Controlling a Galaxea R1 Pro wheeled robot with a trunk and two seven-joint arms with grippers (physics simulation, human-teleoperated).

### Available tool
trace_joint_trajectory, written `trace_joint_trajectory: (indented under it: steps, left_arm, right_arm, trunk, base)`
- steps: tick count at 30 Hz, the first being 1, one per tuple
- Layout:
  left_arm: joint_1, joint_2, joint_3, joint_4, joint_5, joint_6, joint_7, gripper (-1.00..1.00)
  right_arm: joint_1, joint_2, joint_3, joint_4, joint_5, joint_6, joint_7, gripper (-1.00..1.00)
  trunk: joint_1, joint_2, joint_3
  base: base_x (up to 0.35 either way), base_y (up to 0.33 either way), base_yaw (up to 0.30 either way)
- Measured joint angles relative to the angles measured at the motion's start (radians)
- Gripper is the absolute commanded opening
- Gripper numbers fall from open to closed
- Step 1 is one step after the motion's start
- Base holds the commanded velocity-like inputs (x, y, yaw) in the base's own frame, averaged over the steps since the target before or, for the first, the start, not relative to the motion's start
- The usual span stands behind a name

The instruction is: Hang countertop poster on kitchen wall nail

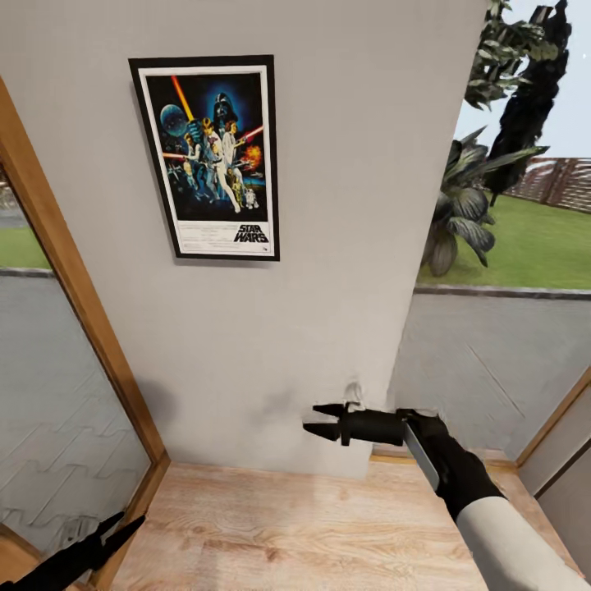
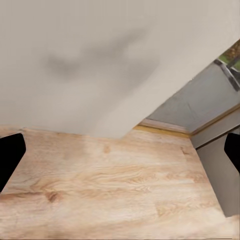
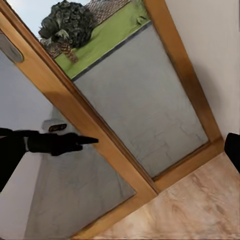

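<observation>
The Star Wars poster point(image 1: 210, 156) hangs flat and upright on the light-grey wall point(image 1: 328, 205), high and to the left, with nothing gripping it. No nail shows on the wall around it. My right gripper point(image 1: 312, 418) is open and empty, well below the poster and to its right, pointing left close to the wall's lower part. My left gripper point(image 1: 123, 522) is low at the left by the wooden door frame, open and empty; the right wrist view shows it as a dark pointed shape point(image 3: 60, 143). The kitchen countertop is out of view.
A glass door in a wooden frame point(image 1: 78, 295) stands at the left, and another glazed opening point(image 1: 492, 361) at the right looks out on plants and lawn. Light wood floor point(image 1: 279, 525) runs along the wall's foot.
</observation>
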Motion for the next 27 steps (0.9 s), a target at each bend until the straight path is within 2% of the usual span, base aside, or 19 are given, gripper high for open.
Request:
trace_joint_trajectory:
  steps: [1,4,6,8,13,14,16,17,20,21,25,26,27]
  left_arm:
    - [0.0,0.002,0.0,0.017,0.0,0.0,-0.002,1.0]
    - [0.0,0.011,-0.001,0.093,0.001,-0.003,-0.01,1.0]
    - [0.0,0.012,-0.001,0.114,0.001,-0.004,-0.011,1.0]
    - [0.0,0.012,-0.003,0.164,0.0,-0.006,-0.014,1.0]
    - [0.0,0.007,-0.002,0.19,-0.003,-0.006,-0.013,1.0]
    - [0.0,0.007,-0.002,0.197,-0.004,-0.003,-0.012,1.0]
    - [0.0,0.006,-0.001,0.199,-0.004,0.001,-0.008,1.0]
    - [0.0,0.007,-0.001,0.201,-0.006,0.005,0.0,1.0]
    - [0.0,-0.009,-0.006,0.202,-0.008,0.006,0.07,1.0]
    - [0.001,-0.026,-0.009,0.201,-0.009,0.005,0.124,1.0]
    - [0.0,-0.074,-0.02,0.2,-0.016,0.005,0.244,1.0]
    - [0.001,-0.094,-0.032,0.199,-0.025,0.006,0.303,1.0]
    - [0.0,-0.1,-0.031,0.199,-0.026,0.007,0.329,1.0]
  right_arm:
    - [0.024,-0.004,-0.001,0.001,0.001,-0.007,-0.001,1.0]
    - [0.148,-0.024,-0.004,0.013,0.005,-0.03,-0.006,1.0]
    - [0.193,-0.036,-0.006,0.017,0.005,-0.035,-0.008,1.0]
    - [0.272,-0.093,-0.005,0.046,0.009,-0.041,-0.011,1.0]
    - [0.295,-0.129,-0.011,0.174,0.009,-0.06,-0.033,1.0]
    - [0.3,-0.145,-0.01,0.282,0.01,-0.169,-0.111,1.0]
    - [0.302,-0.15,-0.01,0.386,0.01,-0.248,-0.166,1.0]
    - [0.303,-0.155,-0.01,0.492,0.01,-0.295,-0.225,1.0]
    - [0.302,-0.156,-0.011,0.568,0.009,-0.303,-0.31,1.0]
    - [0.302,-0.156,-0.011,0.59,0.009,-0.304,-0.348,1.0]
    - [0.302,-0.156,-0.01,0.637,0.009,-0.305,-0.445,1.0]
    - [0.303,-0.156,-0.009,0.67,0.01,-0.305,-0.494,1.0]
    - [0.302,-0.156,-0.01,0.683,0.009,-0.305,-0.512,1.0]
  trunk:
    - [0.0,0.0,0.0]
    - [0.0,0.0,0.0]
    - [0.0,0.0,0.0]
    - [0.0,0.0,0.0]
    - [0.0,0.0,0.0]
    - [0.0,0.0,0.0]
    - [0.0,0.0,0.0]
    - [0.0,0.0,0.0]
    - [0.0,0.0,0.0]
    - [0.0,0.0,0.0]
    - [0.0,0.0,0.0]
    - [0.0,0.0,0.0]
    - [0.0,0.0,0.0]
  base:
    - [-0.001,0.0,0.0]
    - [0.0,0.0,0.0]
    - [0.0,0.0,0.0]
    - [0.0,0.0,0.0]
    - [0.0,0.0,0.0]
    - [0.0,0.0,0.0]
    - [0.0,0.0,0.0]
    - [0.0,0.0,0.0]
    - [0.0,0.0,0.0]
    - [0.0,0.0,0.0]
    - [0.0,0.0,0.0]
    - [0.0,0.0,0.0]
    - [0.0,0.0,0.0]
